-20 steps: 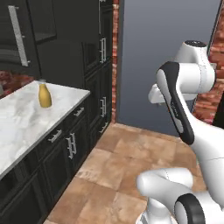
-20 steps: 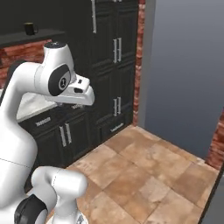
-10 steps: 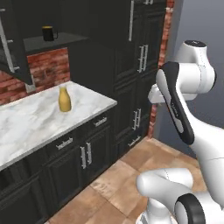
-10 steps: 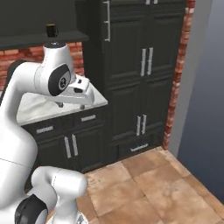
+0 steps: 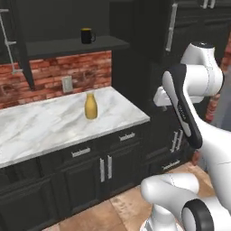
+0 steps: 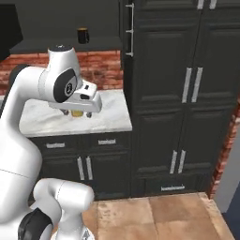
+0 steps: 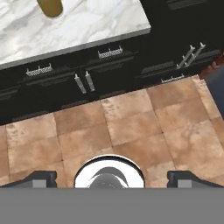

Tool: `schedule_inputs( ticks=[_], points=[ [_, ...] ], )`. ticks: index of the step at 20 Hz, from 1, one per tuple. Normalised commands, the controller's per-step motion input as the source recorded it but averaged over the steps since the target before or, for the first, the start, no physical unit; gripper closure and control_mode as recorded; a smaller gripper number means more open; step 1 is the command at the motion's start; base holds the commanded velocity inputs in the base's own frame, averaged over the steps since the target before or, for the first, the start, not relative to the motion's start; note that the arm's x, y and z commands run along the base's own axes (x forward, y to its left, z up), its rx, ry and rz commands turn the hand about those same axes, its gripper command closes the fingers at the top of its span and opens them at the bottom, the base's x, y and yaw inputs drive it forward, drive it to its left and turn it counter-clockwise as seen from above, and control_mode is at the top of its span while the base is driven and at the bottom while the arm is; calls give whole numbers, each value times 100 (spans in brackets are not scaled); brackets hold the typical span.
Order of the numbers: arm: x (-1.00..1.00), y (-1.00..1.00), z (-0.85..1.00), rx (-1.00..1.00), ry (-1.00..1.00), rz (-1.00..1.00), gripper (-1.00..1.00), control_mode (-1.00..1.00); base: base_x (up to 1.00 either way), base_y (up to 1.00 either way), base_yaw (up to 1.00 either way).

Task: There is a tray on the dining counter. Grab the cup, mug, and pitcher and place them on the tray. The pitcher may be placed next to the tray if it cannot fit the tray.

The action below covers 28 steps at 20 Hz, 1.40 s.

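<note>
One pitcher [image 5: 91,106] on marble counter [image 5: 40,128]

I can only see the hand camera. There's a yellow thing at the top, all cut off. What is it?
Observer: It's the pitcher, a bottle-shaped yellow-orange carafe standing upright on the marble counter in front of a brick wall.
Operator: Is the mug near it?
Observer: The mug sits higher up, on a dark shelf above the brick wall, a black mug with its handle out to one side.
Operator: Is the robot's hand touching the pitcher?
Observer: No. The gripper is open, holds nothing, and points down at the tiled floor, well back from the counter.
</note>
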Motion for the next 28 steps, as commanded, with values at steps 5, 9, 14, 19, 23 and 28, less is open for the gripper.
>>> schedule_inputs(
  ticks=[5, 9, 14, 19, 23, 28],
  points=[
    [0, 0, 0, 0, 0, 0, -100, 100, 60, -18, 53],
    [0, 0, 0, 0, 0, 0, -100, 100, 67, -25, 37],
    [0, 0, 0, 0, 0, 0, -100, 100, 69, -53, 20],
    [0, 0, 0, 0, 0, 0, -100, 100, 59, -50, 16],
    [0, 0, 0, 0, 0, 0, -100, 100, 54, -1, 5],
    [0, 0, 0, 0, 0, 0, -100, 100, 48, 0, 0]
  ],
)
